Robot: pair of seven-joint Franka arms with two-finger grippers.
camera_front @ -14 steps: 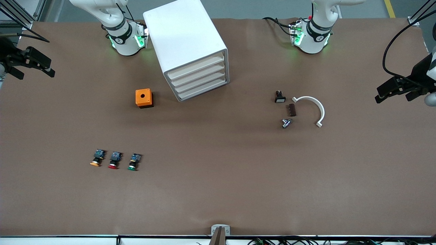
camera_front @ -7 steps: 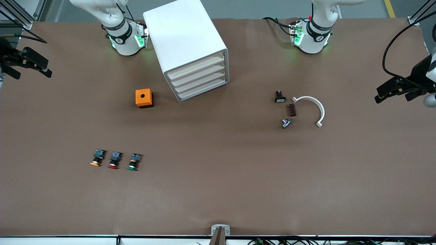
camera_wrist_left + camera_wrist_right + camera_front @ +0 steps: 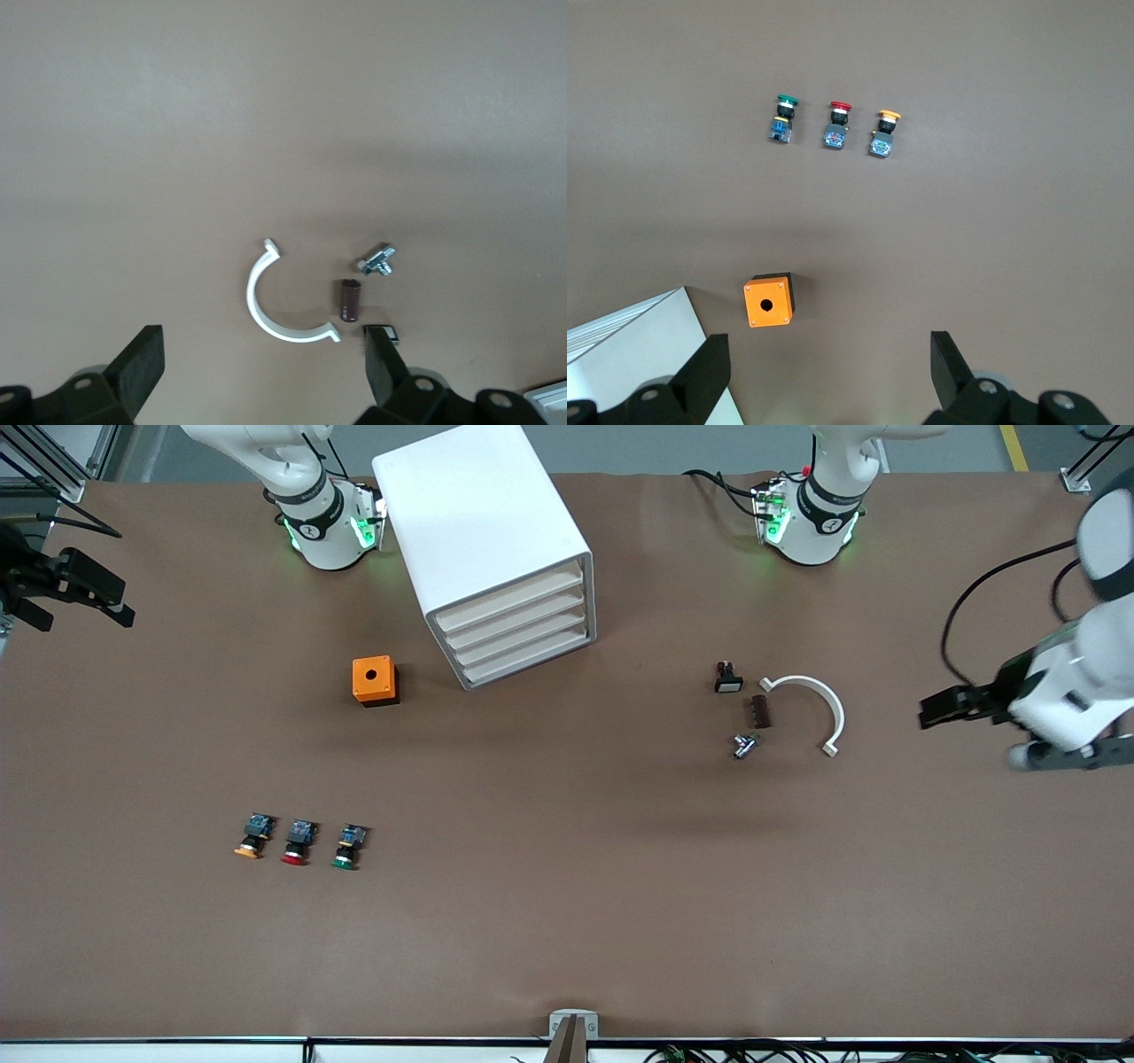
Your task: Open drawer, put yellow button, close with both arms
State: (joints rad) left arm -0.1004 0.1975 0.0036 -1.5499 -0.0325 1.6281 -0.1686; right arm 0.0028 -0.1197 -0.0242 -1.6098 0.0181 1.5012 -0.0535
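Drawer closed. Yellow button on tabletop. Left gripper over tabletop near white clamp, right gripper at its own end; both jaws open, empty.

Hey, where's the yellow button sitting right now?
The yellow button lies on the table toward the right arm's end, outermost in a row beside the red button and green button, nearer the front camera than the orange box.

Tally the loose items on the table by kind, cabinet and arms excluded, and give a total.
Pushbuttons: 3, yellow, red, green
Orange box: 1
White curved clip: 1
Black switch: 1
Brown cylinder: 1
Metal fitting: 1
Total: 8
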